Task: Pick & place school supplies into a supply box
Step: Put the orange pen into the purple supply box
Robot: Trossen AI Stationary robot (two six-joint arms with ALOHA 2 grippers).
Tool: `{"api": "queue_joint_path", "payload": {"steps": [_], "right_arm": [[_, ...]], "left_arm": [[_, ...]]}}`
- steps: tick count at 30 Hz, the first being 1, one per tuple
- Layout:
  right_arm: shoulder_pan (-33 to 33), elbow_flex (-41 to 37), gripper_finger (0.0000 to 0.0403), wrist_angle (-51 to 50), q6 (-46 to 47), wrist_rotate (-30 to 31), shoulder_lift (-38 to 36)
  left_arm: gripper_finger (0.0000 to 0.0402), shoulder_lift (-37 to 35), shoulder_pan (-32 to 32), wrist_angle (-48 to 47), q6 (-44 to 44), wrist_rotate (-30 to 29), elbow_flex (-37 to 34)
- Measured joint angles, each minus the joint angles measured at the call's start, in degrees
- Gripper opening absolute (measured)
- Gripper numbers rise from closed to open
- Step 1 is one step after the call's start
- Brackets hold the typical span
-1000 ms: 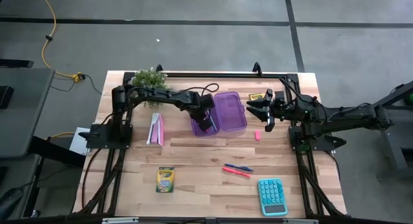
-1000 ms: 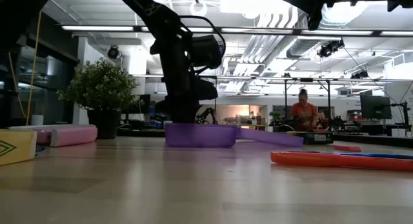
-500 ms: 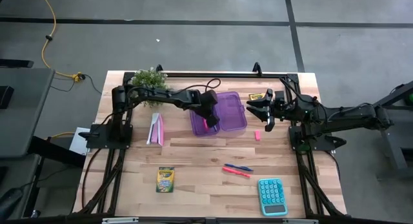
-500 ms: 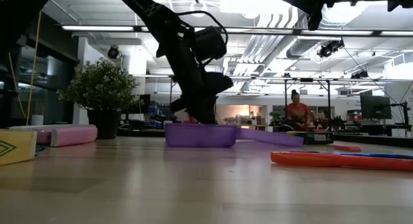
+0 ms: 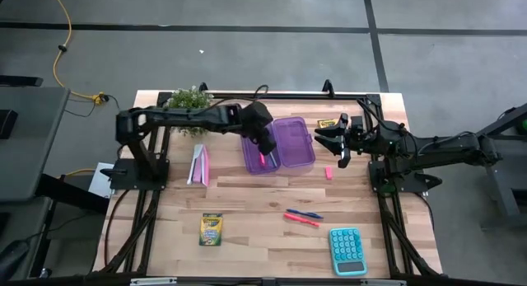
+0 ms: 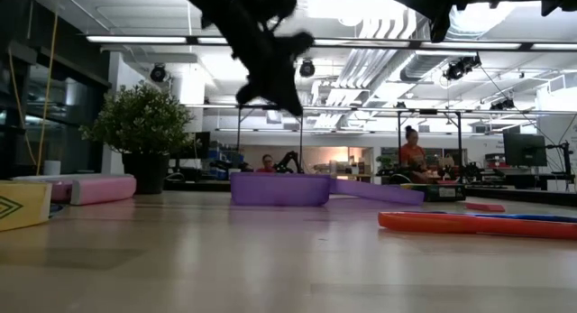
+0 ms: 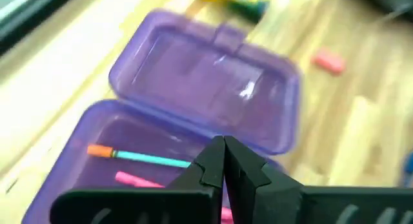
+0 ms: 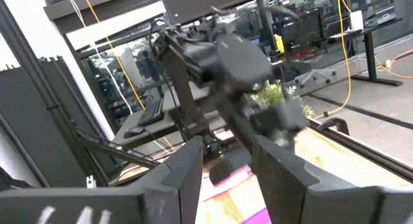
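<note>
Above translucent purple hinged supply box [image 5: 280, 146], left pincer [image 5: 268, 144] had lifted clear, fingers pressed together, empty; pink marker [image 7: 137, 180] delivered inside.

Teal calculator [image 5: 347, 250] at the counter's [image 5: 247, 212] near right corner; pink-and-white stapler [image 5: 199, 164] lies left — potted plant [image 5: 190, 98] at far edge.

Translucent glossy plastic supply box [image 7: 213, 101]; matt pale wooden table [image 5: 247, 228].
</note>
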Motion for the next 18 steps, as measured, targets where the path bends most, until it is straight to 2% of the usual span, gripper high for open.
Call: {"api": "queue_joint_path", "payload": {"steps": [4,6,12,18], "right_arm": [[0.0,0.0,0.013,0.0,0.0,0.0,0.0],[0.0,0.0,0.013,0.0,0.0,0.0,0.0],[0.0,0.0,0.013,0.0,0.1,0.0,0.0],[0.0,0.0,0.013,0.0,-0.4,-0.1,0.0]], "left_arm": [[0.0,-5.1,-2.5,4.2,2.7,-0.7,-0.8],[0.0,-8.5,-4.1,10.1,3.3,-1.1,-3.6],[0.0,-19.9,-8.6,27.6,-1.5,-3.1,-17.8],[0.0,-30.4,-14.0,41.4,-1.9,-3.5,-29.9]]}}
